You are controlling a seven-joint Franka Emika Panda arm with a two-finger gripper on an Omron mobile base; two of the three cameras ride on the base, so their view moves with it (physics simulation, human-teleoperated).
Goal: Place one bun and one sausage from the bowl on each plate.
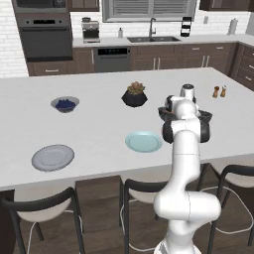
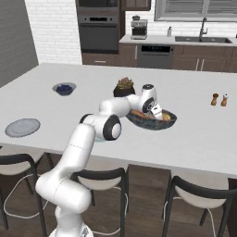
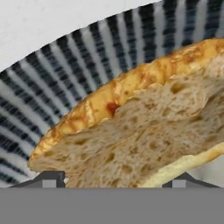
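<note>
Fingers (image 3: pixel 114 180) astride bun (image 3: pixel 131 144) (in bowl (image 3: pixel 52 83)).

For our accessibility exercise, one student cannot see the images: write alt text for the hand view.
A split bun with a golden-brown crust and airy crumb lies close up in the bowl, whose inside shows dark and pale radiating stripes. The two dark fingers rise at the bottom edge, one on each side of the bun. White counter shows beyond the bowl's rim.
</note>
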